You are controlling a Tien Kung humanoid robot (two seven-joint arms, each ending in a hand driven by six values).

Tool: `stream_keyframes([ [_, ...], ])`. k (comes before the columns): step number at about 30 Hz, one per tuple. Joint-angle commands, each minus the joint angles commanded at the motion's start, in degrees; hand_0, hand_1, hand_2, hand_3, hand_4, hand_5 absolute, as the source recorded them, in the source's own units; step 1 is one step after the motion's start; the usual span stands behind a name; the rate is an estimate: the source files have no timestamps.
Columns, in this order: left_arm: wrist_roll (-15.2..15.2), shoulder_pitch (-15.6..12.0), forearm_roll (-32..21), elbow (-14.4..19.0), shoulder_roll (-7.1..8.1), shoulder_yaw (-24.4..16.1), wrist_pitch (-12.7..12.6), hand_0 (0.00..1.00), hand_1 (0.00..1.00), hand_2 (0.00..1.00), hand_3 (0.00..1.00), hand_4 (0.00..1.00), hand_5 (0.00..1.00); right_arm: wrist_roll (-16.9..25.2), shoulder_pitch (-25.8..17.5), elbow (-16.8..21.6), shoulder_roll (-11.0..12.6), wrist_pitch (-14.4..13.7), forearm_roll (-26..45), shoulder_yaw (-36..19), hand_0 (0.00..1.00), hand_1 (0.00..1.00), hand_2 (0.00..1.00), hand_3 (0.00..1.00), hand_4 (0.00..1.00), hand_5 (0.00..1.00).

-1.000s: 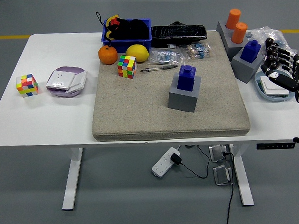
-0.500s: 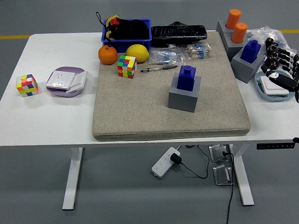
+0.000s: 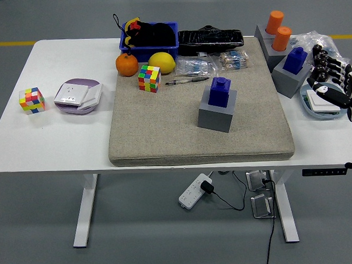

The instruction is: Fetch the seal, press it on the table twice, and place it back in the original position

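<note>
Blocky blue seal point(image 3: 220, 91) seated upright in its grey cubic holder point(image 3: 217, 112) on the coarse beige mat point(image 3: 164, 132). Right robot hand point(image 3: 328, 78), fingers loosely spread, empty, at the white surface's point(image 3: 53, 137) right edge above a round dish point(image 3: 315, 109).

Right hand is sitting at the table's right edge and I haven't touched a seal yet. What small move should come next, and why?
Probably carry the right hand left over the mat toward the blue seal standing upright in its grey block. The hand hovers near the light blue dish, holding nothing, and the mat around that seal looks free of clutter.
</note>
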State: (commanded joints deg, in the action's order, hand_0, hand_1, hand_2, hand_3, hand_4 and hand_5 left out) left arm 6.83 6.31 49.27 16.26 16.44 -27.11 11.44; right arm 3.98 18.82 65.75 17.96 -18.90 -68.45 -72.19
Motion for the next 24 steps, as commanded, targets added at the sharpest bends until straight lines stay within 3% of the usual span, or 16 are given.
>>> stream_keyframes([
  [24, -0.01, -0.03, -0.03, 0.12, 0.21, 0.61, 0.07, 0.829, 0.793, 0.757, 0.814, 0.739, 0.334, -0.11, -0.16, -0.25, 0.07, -0.06, 0.08, 0.46, 0.907, 0.853, 0.849, 0.849, 0.881, 0.237],
])
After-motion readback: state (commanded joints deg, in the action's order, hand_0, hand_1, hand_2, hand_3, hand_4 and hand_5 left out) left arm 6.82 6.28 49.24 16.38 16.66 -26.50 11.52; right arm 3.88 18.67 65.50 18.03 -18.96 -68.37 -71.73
